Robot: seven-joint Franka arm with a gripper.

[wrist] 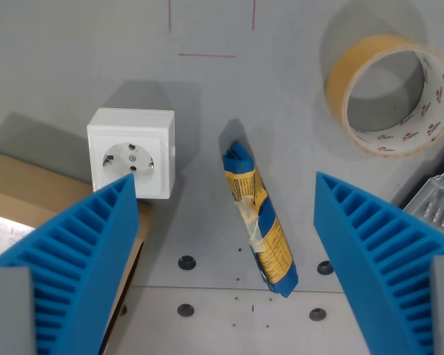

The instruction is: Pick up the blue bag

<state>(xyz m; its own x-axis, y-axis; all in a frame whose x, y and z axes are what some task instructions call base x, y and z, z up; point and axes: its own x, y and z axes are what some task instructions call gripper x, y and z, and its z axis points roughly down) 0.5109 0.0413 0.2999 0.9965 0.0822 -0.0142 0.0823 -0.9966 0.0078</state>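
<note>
One blue bag [257, 222] lies on the grey desk [296, 133], between the two blue fingers of the hand [226, 196]. It is a slim, rolled or folded packet, blue at both ends with a yellow printed panel along its middle and a strip of pale tape or label across it. It lies lengthwise from far to near, its near end tilted toward the wrist view's right, and it touches neither finger.

The hand is released: its two fingers stand wide apart, one at the wrist view's left [81, 251] and one at the right [377, 251]. Both are bright blue, wedge-shaped and ribbed with parallel ridges on their inner faces, apparently plastic.

One white wall socket [132, 153] sits on the desk left of the bag, a square box with smooth sides and a round recessed face with two pin holes. The left finger's tip overlaps its near edge in the view; whether they touch I cannot tell.

One roll of tape [392, 92] lies far right, a ring with a tan outer band and a white inner core printed with small red marks. One brown cardboard piece [22, 185] lies at the left edge, partly under the left finger. At the right edge a clear ridged plastic case [438, 201] is partly visible, with an orange part beside it.

The desk is matt grey, with thin red lines [207, 54] drawn far off and four dark round screw holes [186, 262] near the bag's near end.
</note>
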